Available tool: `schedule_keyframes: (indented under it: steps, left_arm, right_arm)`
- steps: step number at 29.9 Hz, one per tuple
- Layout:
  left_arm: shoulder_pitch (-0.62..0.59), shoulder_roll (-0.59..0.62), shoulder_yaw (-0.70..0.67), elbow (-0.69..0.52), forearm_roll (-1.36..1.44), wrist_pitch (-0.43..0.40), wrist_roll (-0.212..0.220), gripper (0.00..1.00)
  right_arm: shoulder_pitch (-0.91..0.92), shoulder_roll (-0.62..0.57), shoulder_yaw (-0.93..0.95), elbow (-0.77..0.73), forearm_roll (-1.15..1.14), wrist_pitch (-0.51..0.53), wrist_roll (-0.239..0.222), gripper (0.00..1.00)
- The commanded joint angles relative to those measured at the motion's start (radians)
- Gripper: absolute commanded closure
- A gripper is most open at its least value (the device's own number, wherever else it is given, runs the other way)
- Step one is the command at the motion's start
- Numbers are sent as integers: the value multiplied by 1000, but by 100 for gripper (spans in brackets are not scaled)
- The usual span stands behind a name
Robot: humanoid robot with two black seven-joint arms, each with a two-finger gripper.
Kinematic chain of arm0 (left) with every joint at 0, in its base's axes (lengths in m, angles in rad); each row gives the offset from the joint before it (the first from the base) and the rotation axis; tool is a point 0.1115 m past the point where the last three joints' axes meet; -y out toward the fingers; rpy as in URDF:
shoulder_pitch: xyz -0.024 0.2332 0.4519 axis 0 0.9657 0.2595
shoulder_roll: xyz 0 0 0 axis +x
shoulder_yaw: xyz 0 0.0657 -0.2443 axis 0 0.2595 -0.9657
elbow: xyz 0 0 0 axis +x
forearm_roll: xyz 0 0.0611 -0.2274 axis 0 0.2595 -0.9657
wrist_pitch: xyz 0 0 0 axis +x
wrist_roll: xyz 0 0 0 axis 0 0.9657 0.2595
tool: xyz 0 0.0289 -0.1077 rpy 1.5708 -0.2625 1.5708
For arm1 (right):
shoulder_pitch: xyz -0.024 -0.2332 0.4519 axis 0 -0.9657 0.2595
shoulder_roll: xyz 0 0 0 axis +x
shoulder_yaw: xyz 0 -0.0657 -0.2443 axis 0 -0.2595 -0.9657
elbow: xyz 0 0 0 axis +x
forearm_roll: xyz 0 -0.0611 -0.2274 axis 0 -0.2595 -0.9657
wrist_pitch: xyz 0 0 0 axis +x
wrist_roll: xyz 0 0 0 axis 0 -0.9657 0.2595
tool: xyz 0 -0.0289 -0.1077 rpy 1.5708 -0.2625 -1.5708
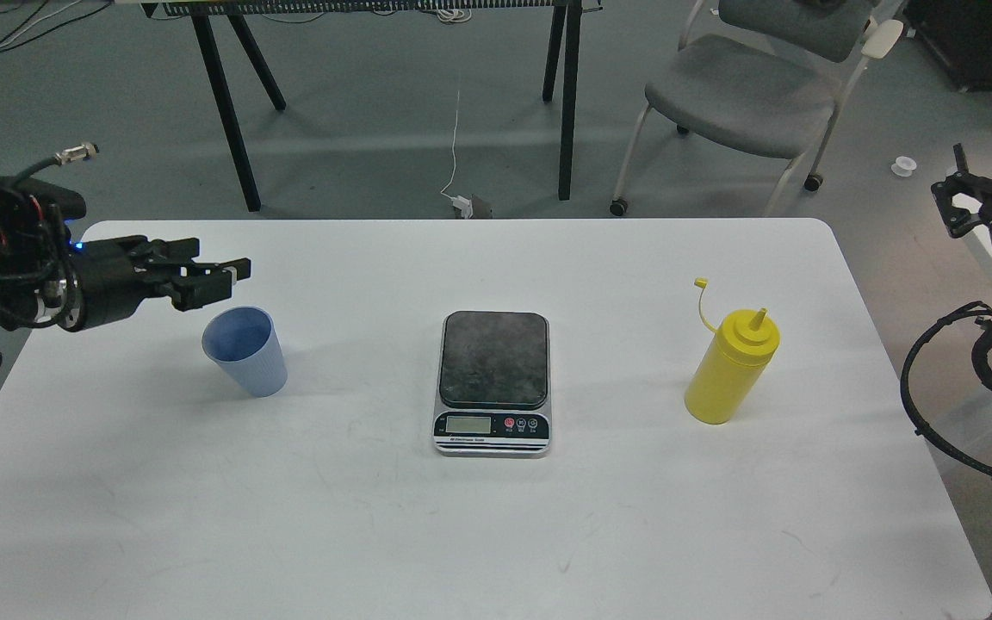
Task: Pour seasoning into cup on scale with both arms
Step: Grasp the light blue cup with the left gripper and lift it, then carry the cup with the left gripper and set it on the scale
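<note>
The light blue ribbed cup stands upright on the white table at the left, empty. The scale sits mid-table with nothing on its dark platform. The yellow seasoning bottle stands upright at the right, its cap off and hanging on its strap. My left gripper points right, just above and behind the cup's rim, not touching it; its fingers look parted and empty. My right gripper is off the table's right edge, open and empty, well away from the bottle.
A grey chair and the black legs of another table stand on the floor beyond the far edge. Black cables loop beside the table's right edge.
</note>
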Motion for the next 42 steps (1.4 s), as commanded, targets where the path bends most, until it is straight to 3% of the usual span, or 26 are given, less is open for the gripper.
schedule_keyframes:
  steps: [1, 5, 12, 20, 23, 29, 32, 37, 39, 42]
  left_arm:
    - [-10, -83, 113, 130, 17, 81, -19, 21]
    - [-31, -129, 219, 227, 35, 158, -21, 27]
    - [-58, -152, 242, 284, 23, 164, -22, 34]
    - [-58, -173, 248, 299, 18, 149, -31, 82]
    - [-58, -173, 261, 299, 17, 144, -31, 92]
    - [-88, -173, 253, 292, -93, 124, -31, 94]
    - [-160, -175, 253, 261, -176, 34, -31, 94]
    - [-333, -178, 257, 79, -192, -84, -31, 94]
    - [-398, -216, 262, 40, -160, -118, -31, 94]
    - [-470, -369, 300, 37, -72, -179, -22, 94]
  right_arm:
    - [-6, -1, 0, 0, 0, 0, 0, 0]
    - [-7, -2, 0, 2, 0, 0, -3, 0]
    - [-7, -8, 0, 2, 0, 0, -3, 0]
    - [-9, -10, 0, 2, 0, 0, 0, 0]
    - [-9, -16, 2, 0, 0, 0, 0, 0]
    - [-9, -16, 2, 0, 0, 0, 0, 0]
    - [-18, -18, 2, 2, 0, 0, 0, 0]
    - [-36, -21, 2, 2, 0, 0, 0, 0]
    - [-36, -28, 2, 2, 0, 0, 2, 0]
    - [-36, -37, 2, 2, 0, 0, 2, 0]
